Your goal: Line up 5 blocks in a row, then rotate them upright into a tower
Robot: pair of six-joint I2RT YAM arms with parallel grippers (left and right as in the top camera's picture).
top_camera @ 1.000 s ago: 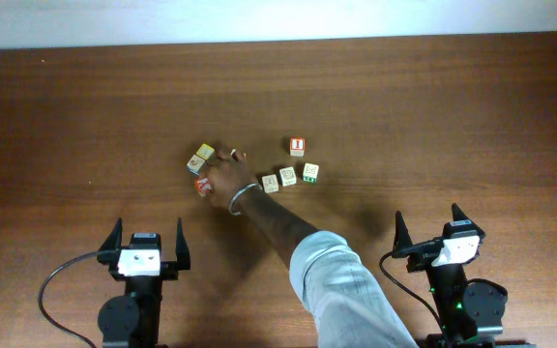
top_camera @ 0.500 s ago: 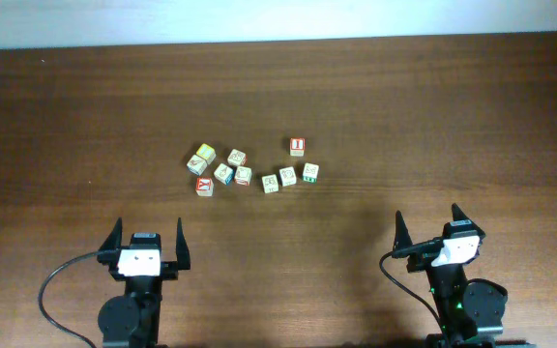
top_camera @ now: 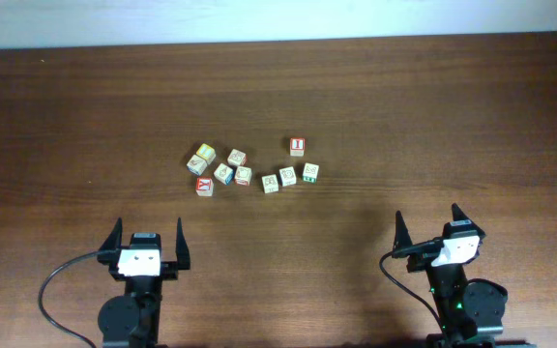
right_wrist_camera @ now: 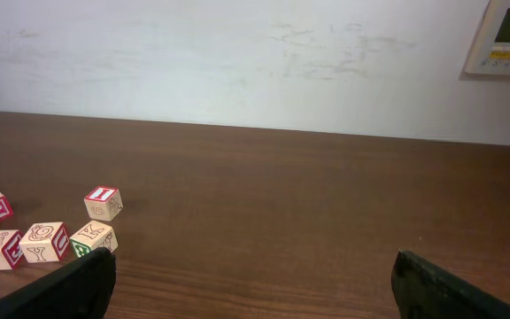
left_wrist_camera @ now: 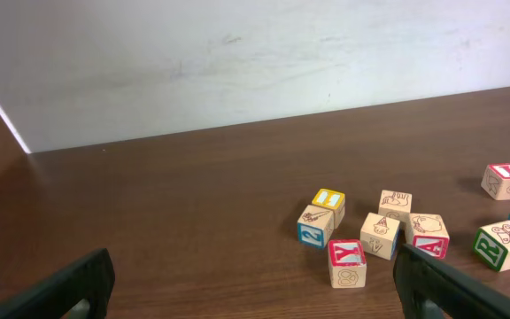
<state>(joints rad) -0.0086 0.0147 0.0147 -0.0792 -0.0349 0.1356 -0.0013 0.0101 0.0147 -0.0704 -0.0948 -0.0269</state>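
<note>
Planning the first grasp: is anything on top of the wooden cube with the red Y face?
Nothing sits on the pale wooden cube with the red Y; its lettered top shows fully. It rests on the brown wooden table; its underside is hidden.

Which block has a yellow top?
The yellow-topped block at the left end of the bunch, behind the blue-lettered one. No other block's top is yellow.

Blocks (top_camera: 223,173): small pale wooden alphabet cubes printed in green, red, yellow or blue. All rest flat at mid-table (top_camera: 85,116), in a loose cluster on the left and a short row to its right, each turned to a different angle.
</note>
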